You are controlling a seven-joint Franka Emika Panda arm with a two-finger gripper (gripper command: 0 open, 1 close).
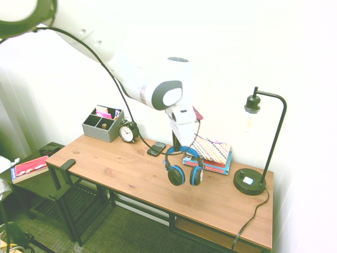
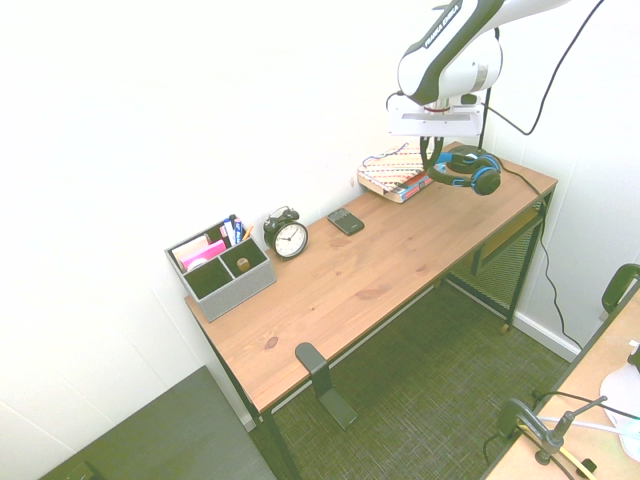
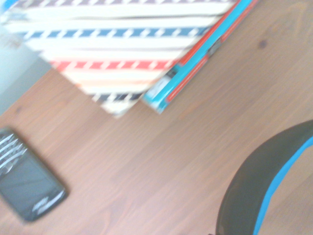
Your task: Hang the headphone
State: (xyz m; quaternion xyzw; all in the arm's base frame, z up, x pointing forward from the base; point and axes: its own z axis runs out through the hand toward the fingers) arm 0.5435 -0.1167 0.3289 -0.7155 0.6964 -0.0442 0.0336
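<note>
jaws (image 1: 176,143) pinching headphone (image 1: 184,165) by its headband; cups hang below jaws, above desk (image 1: 131,171), toward lamp-end edge.

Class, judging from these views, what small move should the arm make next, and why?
Probably carry the headphones sideways, still raised, toward the black hanger on the desk's front edge: the gripper is shut on the headband, the ear cups hang free above the desktop, and the hanger is at the desk's other end.

Bright, washed-out light whitens the walls in both exterior views, while the wrist view is softly blurred
</note>
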